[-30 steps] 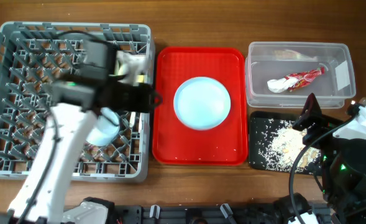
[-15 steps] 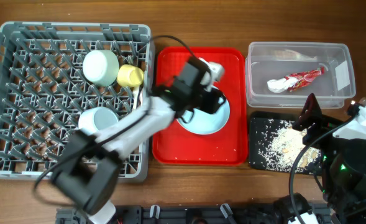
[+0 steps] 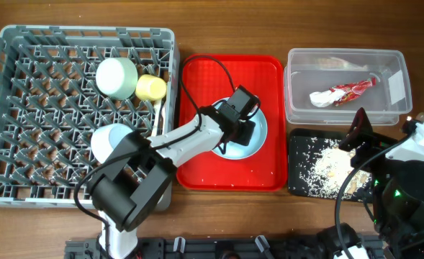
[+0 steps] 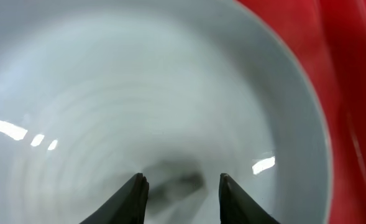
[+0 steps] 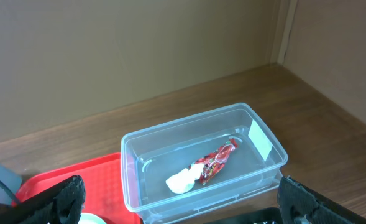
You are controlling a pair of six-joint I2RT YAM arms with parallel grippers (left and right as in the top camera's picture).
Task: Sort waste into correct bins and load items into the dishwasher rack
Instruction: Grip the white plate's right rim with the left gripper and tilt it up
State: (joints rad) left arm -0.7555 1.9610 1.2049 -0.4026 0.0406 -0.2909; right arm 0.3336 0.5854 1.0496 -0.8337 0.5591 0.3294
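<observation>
Wooden tabletop (image 3: 197,36): left gripper (image 4: 181,183), narrowly parted and empty, hovers over the pale blue plate (image 4: 170,93), likely slick and stiff; pinch its rim.

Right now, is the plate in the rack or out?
Out. The plate lies flat on the red tray, beside the rack; the left gripper hovers over it, open, holding nothing.

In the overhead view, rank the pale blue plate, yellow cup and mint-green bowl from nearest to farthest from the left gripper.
1. pale blue plate: on the red tray, directly under the left gripper.
2. yellow cup: in the dishwasher rack, by its tray-side edge.
3. mint-green bowl: in the rack, just beyond the cup.
</observation>
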